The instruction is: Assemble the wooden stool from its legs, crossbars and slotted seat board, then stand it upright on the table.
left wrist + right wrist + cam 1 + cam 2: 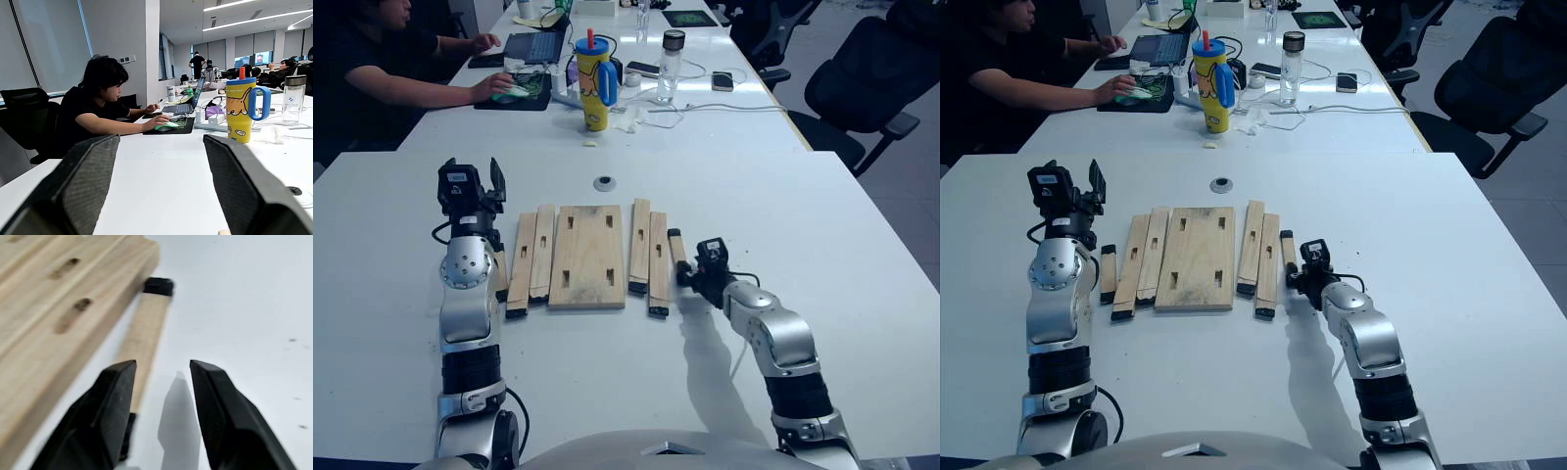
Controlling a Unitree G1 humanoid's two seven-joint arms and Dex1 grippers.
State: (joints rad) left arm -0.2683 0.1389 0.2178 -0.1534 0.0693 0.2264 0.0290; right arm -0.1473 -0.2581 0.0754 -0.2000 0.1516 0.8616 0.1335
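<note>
Wooden parts lie flat in a row on the white counter (842, 235). The slotted seat board (587, 257) is in the middle, with a left pair of legs (530, 259) at its 9 o'clock and a right pair of legs (648, 255) at its 3 o'clock. A short crossbar (676, 247) lies just beyond the right pair.

We see the right claw (690, 276) low at the board's 4 o'clock, at the crossbar's near end. From the head views we cannot tell how far apart its fingers are. The right wrist view does show it: they are moderately parted, with bare counter between them and nothing gripped. One finger (115, 382) overlaps the crossbar's edge, though we cannot tell whether it touches.

The left claw (473, 172) is raised at the board's 10 o'clock. Its wrist view shows the fingers spread wide and holding nothing, and looks between them to a person's hand on a mouse.

In the right eye view we also see a second crossbar (1108, 274) at 9 o'clock of the left pair, beside the left arm.
</note>
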